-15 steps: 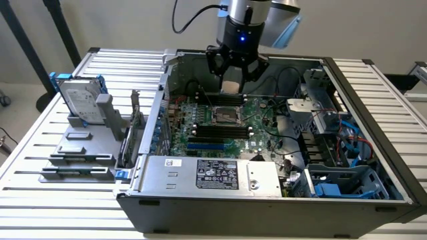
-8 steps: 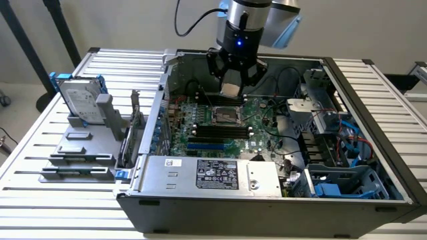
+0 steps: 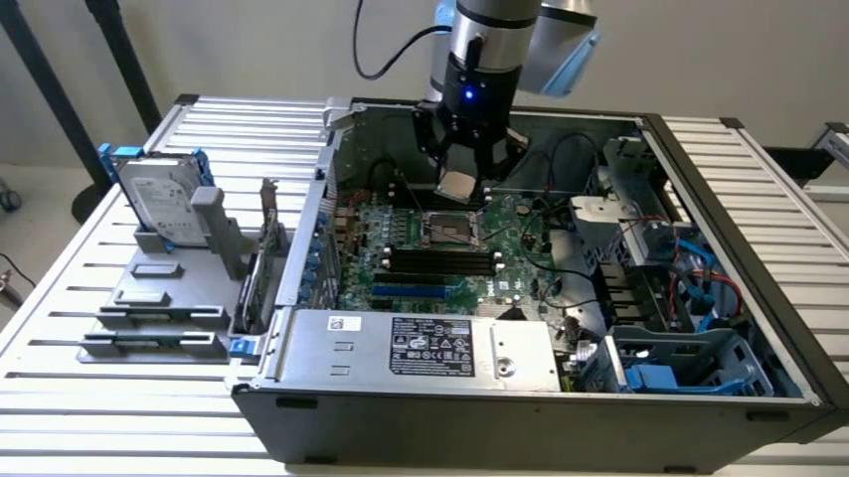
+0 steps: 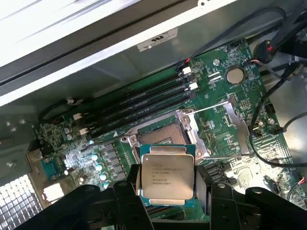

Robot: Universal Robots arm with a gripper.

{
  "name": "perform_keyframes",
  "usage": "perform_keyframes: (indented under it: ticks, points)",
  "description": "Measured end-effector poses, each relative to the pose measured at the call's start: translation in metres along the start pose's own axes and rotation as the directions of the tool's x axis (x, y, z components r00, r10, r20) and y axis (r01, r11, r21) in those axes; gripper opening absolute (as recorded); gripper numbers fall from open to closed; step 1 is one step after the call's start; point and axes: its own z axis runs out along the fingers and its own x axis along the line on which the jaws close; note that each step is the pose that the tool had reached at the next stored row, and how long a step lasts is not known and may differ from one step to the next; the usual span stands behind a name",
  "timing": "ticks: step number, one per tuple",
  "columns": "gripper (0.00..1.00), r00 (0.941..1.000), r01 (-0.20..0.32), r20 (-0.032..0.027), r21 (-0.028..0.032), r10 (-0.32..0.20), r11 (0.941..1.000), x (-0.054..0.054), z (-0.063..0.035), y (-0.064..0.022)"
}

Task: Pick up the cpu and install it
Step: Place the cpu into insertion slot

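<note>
Between the gripper's (image 4: 168, 191) two dark fingers (image 4: 133, 189) sits the cpu (image 4: 167, 175). I read the jaws as clamped on its opposite edges, with the metal top facing my wrist camera. Gripping by the rim makes sense to me: it leaves the underside free and puts nothing on the contacts.

From the exterior view, the gripper (image 3: 458, 167) hangs inside the open computer case (image 3: 531, 417). The cpu (image 3: 458, 184) is carried clear above the board, touching nothing, and seems tipped rather than flat.

Just beyond the chip is the socket (image 4: 163, 135). It is bare, and its retention frame (image 4: 225, 127) is swung open to one side, so the way down into it is open. The chip is not yet seated. I judge it to sit over the socket's near edge rather than squarely centred, though I cannot be sure.

Past the socket run the black memory slots (image 4: 144, 103), low enough not to interfere. Black cables (image 4: 276, 120) loop beside the open frame. Those are what I'd watch, along with the frame's thin lever.

Farther out, the exterior view shows the power-supply box (image 3: 418, 348) along the case's front edge. On the exterior view's left, the hard drive (image 3: 166, 204) stands in a grey holder on the slatted table (image 3: 239, 129), well apart from the work.
</note>
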Motion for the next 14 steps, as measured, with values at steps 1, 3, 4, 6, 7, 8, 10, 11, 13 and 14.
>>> perform_keyframes:
  ticks: [1,3,4,6,7,8,10,11,13,14]
  points:
    - [0.55,0.9998,-0.018,0.0003,-0.0011,0.018,0.9998,0.0,0.0013,0.0]
    - [0.55,0.9986,-0.054,0.001,-0.0033,0.054,0.9986,0.0,0.0038,-0.0001]
    - [0.55,0.9974,-0.073,0.0013,-0.0046,0.073,0.9973,0.0,0.0052,-0.0001]
    - [0.55,0.9941,-0.108,0.0018,-0.0069,0.108,0.9941,-0.001,0.0078,-0.0002]
    - [0.55,0.992,-0.126,0.0021,-0.008,0.126,0.992,-0.001,0.0091,-0.0003]
    - [0.55,0.9896,-0.144,0.0024,-0.0093,0.144,0.9895,-0.001,0.0103,-0.0003]
    - [0.55,0.9835,-0.181,0.0029,-0.012,0.181,0.9834,-0.001,0.0126,-0.0003]
    - [0.55,0.9801,-0.199,0.0032,-0.0134,0.199,0.98,-0.001,0.0136,-0.0004]
    - [0.55,0.9723,-0.234,0.0037,-0.0159,0.234,0.9722,-0.001,0.0156,-0.0005]
    - [0.55,0.968,-0.251,0.0039,-0.0173,0.251,0.9678,-0.001,0.0167,-0.0005]
